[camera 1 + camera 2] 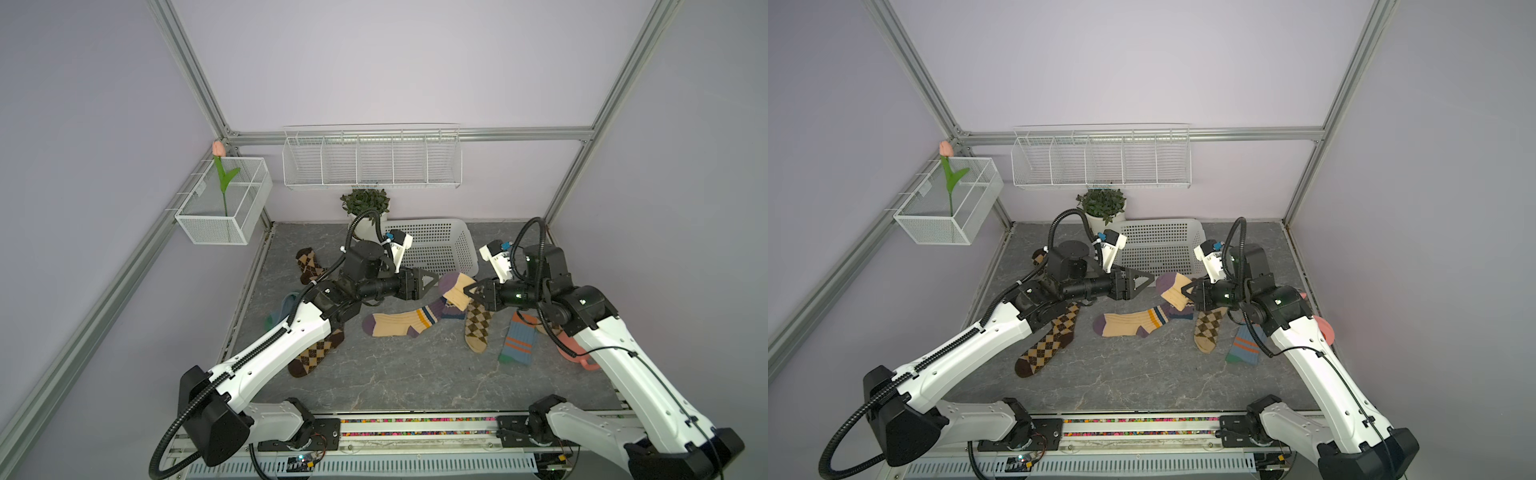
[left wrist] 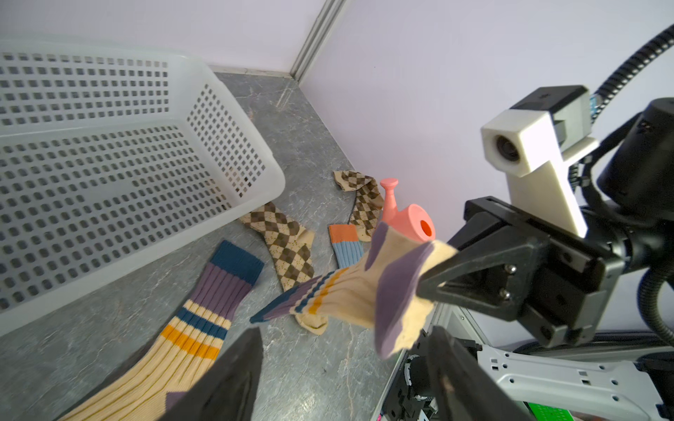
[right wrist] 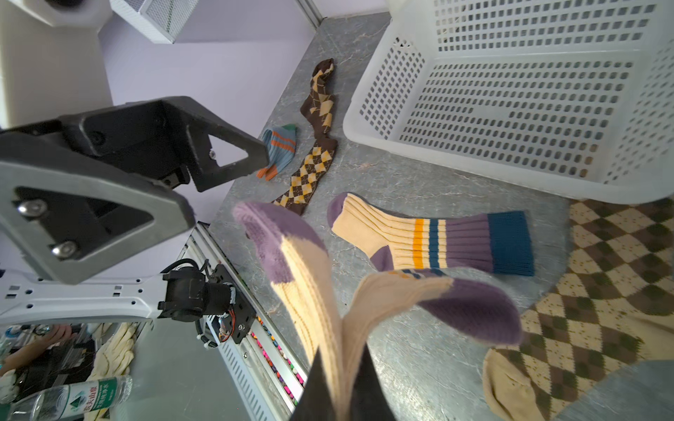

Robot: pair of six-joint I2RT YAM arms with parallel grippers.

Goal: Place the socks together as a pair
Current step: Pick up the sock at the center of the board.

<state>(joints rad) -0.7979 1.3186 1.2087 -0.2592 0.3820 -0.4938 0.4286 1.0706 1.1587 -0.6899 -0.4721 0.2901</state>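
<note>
**Holding one cream sock up, just short of its mate**

The right gripper is clamped on the foot of a cream ribbed knit sock with purple toe and heel. The foot is folded between the jaws and the striped cuff hangs down towards the grey marbled table. Gripping it there probably lets the leg hang free for laying down.

Its match, an identical cream ribbed sock, lies flat between the arms. Its blue cuff points at the hanging one, though I cannot tell whether they touch.

The left gripper hovers just beside the raised toe, jaws parted and empty, seemingly ready to take the loose end. A tan argyle sock lies close by and could snag.
</note>
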